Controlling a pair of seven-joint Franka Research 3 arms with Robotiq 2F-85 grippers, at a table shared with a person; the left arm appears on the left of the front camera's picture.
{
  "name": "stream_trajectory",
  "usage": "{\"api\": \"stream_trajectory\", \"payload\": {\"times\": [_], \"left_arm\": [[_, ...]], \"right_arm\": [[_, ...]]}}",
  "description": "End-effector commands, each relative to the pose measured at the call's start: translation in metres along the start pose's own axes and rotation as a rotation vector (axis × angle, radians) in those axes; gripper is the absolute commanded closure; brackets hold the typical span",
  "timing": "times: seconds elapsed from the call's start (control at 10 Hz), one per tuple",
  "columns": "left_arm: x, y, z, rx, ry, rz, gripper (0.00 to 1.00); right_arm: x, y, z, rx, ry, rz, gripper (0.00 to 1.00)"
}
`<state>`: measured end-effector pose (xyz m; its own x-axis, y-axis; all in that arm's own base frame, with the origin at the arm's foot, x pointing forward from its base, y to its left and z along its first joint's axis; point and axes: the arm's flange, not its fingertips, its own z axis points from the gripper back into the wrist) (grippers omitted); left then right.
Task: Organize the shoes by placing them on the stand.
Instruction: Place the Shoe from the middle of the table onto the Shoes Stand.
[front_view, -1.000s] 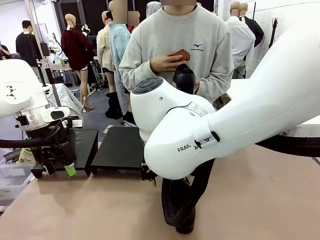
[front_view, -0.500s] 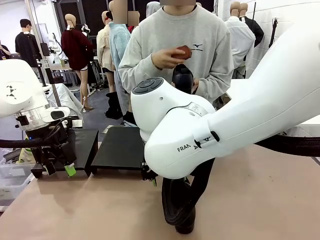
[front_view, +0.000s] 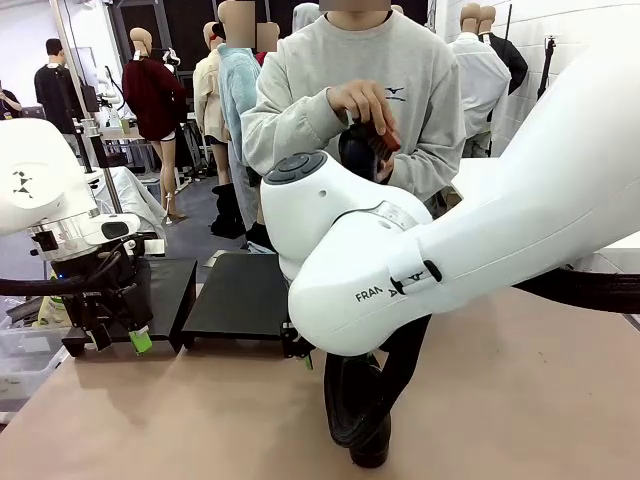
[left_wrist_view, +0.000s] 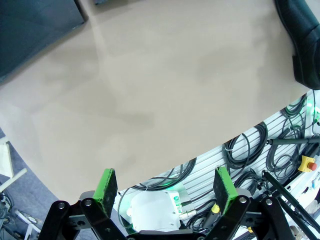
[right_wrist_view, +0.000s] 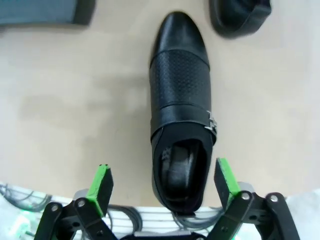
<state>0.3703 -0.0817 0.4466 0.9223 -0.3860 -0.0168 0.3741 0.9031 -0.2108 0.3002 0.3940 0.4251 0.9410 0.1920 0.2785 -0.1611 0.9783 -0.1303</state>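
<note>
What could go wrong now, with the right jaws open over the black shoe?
The buckled shoe lies nearer one green pad, so closing may twist it. A second shoe lies near its toe and could be knocked. The person's hand holds another shoe close behind the right arm; lifting toward the stand might hit it.

There are three shoes (right_wrist_view: 179, 100), two stand units (front_view: 240, 295), two end effectors (right_wrist_view: 162, 181) and one person (front_view: 350, 80) at the table.
</note>
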Motion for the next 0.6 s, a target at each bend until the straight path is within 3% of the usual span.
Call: {"api": "stream_trajectory", "payload": {"times": [0.0, 0.1, 0.3, 0.5], "left_arm": [[-0.001, -0.001, 0.001, -0.024, -0.001, 0.004, 0.0], [0.0, 0.0, 0.0, 0.0, 0.0, 0.0, 0.0], [-0.003, -0.069, -0.007, -0.079, -0.032, -0.044, 0.0], [-0.01, -0.127, -0.014, -0.107, 0.025, 0.028, 0.0]], "right_arm": [[-0.002, -0.042, 0.041, 0.0, 0.0, 0.077, 0.0], [-0.006, -0.075, 0.048, 0.022, 0.009, 0.073, 0.0], [-0.026, -0.134, 0.056, 0.03, -0.011, -0.044, 0.0], [-0.053, -0.195, 0.056, 0.089, -0.036, -0.103, 0.0]]}}
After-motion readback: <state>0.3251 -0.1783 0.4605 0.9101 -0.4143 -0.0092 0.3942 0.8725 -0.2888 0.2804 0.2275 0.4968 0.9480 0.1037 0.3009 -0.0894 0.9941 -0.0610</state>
